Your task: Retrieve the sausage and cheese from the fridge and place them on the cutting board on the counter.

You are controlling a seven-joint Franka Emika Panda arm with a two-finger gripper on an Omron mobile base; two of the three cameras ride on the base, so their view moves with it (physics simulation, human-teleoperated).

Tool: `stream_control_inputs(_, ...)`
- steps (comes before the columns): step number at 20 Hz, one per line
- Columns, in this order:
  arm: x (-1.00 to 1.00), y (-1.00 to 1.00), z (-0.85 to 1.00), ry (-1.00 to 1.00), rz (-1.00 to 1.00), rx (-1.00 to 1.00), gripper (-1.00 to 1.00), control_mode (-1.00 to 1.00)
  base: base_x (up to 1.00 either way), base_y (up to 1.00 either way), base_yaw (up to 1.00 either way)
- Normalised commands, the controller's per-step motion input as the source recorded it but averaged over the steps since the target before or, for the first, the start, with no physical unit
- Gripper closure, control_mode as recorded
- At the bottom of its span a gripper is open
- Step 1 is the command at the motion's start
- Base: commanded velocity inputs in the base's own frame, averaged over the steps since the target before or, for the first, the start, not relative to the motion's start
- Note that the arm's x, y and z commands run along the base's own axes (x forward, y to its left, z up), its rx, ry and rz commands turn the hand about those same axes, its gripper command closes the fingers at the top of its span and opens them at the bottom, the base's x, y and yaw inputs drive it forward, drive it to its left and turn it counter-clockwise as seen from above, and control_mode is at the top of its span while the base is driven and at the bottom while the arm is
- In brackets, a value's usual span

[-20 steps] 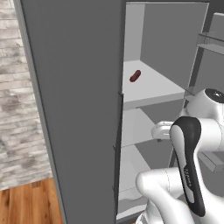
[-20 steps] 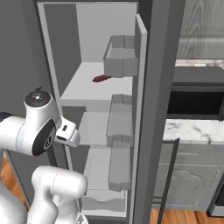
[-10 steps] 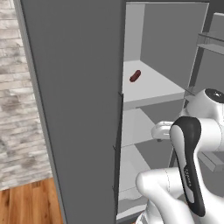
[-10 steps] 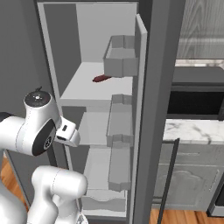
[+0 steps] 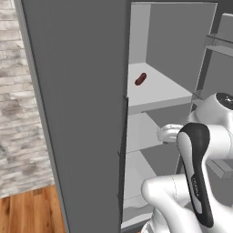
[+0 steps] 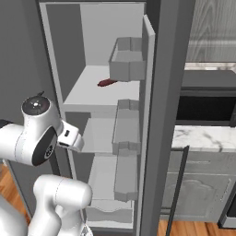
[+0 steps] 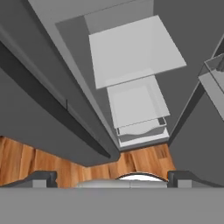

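The fridge (image 5: pixel 77 113) stands open, its light grey shelves showing. On the upper shelf lies the sausage (image 5: pixel 140 79), a small dark red-brown link, also seen from the other side as the sausage (image 6: pixel 106 83) beside a door bin. The cheese and the cutting board are out of view. My gripper (image 7: pixel 113 179) is open, with its dark fingertips (image 7: pixel 41 177) wide apart and nothing between them. It hangs in front of the fridge (image 7: pixel 131 52) below the sausage's shelf and looks down at the lower shelves and a drawer. A strip of the marble counter (image 6: pixel 203 138) lies right of the fridge (image 6: pixel 159 115).
The closed left door (image 5: pixel 68 136) stands close on my left, and the right door with several grey bins (image 6: pixel 126 129) on my right. A dark oven recess (image 6: pixel 205 106) sits above the counter. Wood floor (image 7: pixel 35 162) lies below, and a brick wall (image 5: pixel 22 113) is at the far left.
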Motion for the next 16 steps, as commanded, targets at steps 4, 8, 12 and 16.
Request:
stream_control_inputs(4,0.18,0.02,0.74,-0.25,0.0,-0.07,-1.0,-1.0,0.0,0.0,0.0)
stream_control_inputs(8,0.05,0.01,0.72,-0.25,-0.01,-0.17,-1.0,-1.0,0.0,0.0,0.0)
stream_control_inputs(12,0.26,0.0,0.74,-0.12,-0.03,-0.13,-1.0,-1.0,0.0,0.0,0.0)
stream_control_inputs(16,0.63,-0.01,0.52,0.0,-0.03,-0.05,-1.0,-1.0,0.0,0.0,0.0)
